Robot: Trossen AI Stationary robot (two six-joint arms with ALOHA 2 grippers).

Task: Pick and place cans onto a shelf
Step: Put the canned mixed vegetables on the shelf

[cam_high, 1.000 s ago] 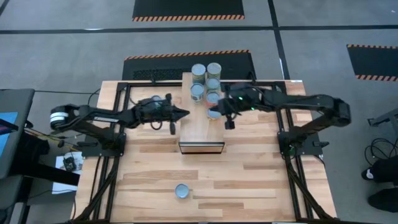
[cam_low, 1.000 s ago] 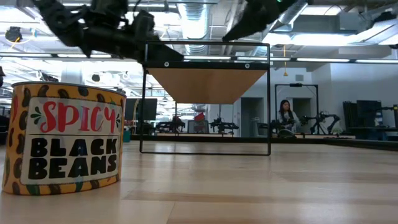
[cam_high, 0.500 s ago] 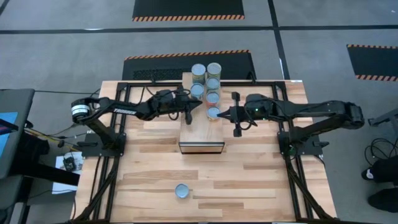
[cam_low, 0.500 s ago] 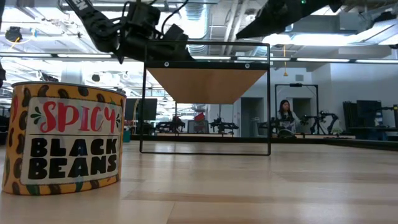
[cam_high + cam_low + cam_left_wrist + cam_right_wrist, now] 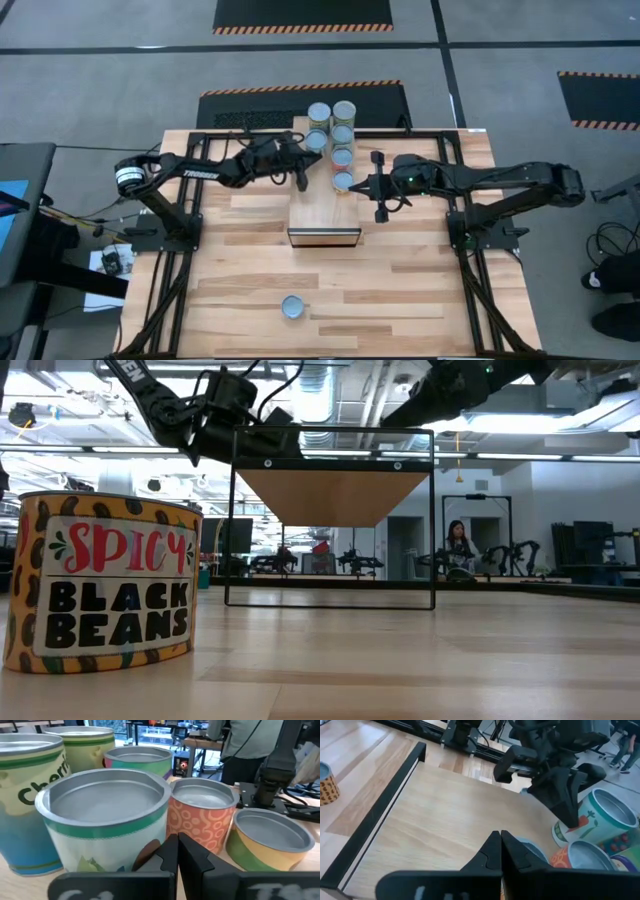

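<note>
Several cans stand in two rows on the far half of the light-wood shelf [image 5: 322,205]. One more can [image 5: 292,306], labelled "Spicy Black Beans" [image 5: 105,582], stands on the tabletop near its near edge. My left gripper [image 5: 303,166] is shut, and its tips [image 5: 177,851] are right at the side of the white-and-green can [image 5: 107,815], the near one of the left row [image 5: 318,144]. My right gripper [image 5: 362,185] is shut and empty [image 5: 500,844], just right of the nearest can of the right row [image 5: 343,181]. My left gripper points level from the table's left at the white-and-green can's side wall [image 5: 145,855], low on the can. Its own fingers hide the spot, so I cannot tell whether they touch it. The can stands upright on the shelf.
The near half of the shelf top [image 5: 450,815] is bare wood. The shelf's dark-edged end face [image 5: 323,237] looks toward the near edge. Black frame rails [image 5: 200,200] run along both sides of the table. A person shows in the room behind [image 5: 460,545].
My left gripper has gone from the shelf's left edge toward the far edge, up to the left row of cans. My right gripper has drawn back toward the table's right edge, away from the nearest can of the right row, which stays standing on the shelf.
</note>
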